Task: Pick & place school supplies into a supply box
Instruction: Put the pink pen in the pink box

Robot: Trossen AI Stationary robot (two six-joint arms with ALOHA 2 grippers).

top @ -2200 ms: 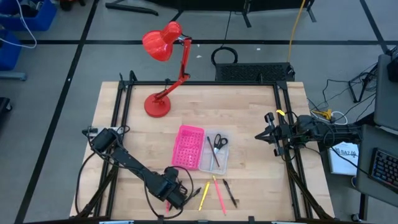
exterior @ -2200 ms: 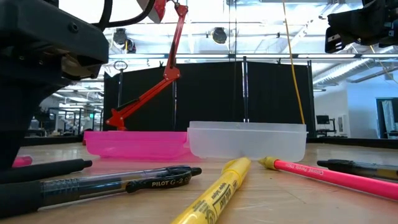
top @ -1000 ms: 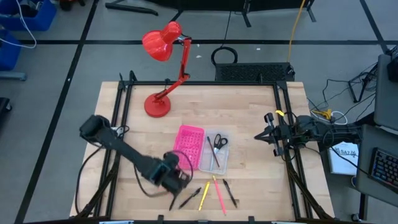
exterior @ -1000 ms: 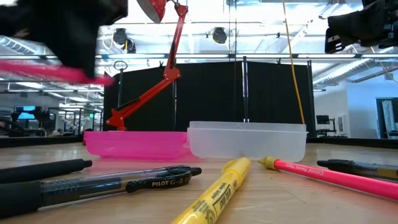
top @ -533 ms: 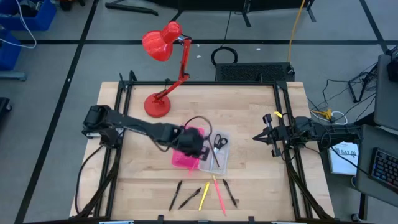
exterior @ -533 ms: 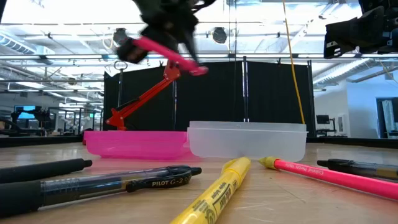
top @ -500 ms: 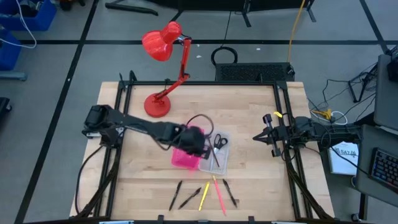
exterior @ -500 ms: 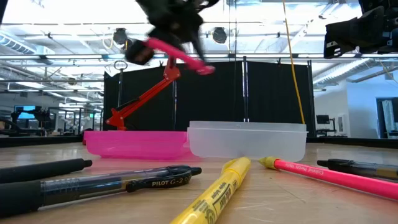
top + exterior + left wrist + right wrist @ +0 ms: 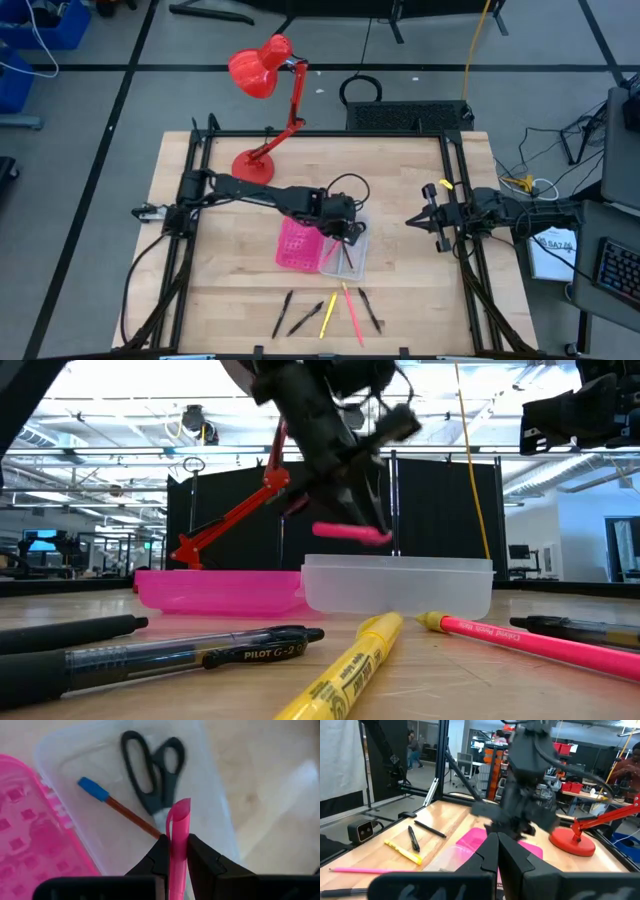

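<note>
left claw (image 9: 178, 851); grips pink pen (image 9: 178, 837); above clear tray (image 9: 210, 790)

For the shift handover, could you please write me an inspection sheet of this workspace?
Surface: wooden table, dry and unmarked.
Job's things: supply box open; scissors and a brown pencil lie in its clear half. Loose pens lie at the near edge.
Clutter: red desk lamp at the far left of the table.
Grippers: left pincer shut on a pink pen above the clear tray; right pincer shut, waiting at the right edge.
Cables: a loop on the left arm; a yellow cord behind the table.
Surroundings: workshop benches; a person in the background.
</note>
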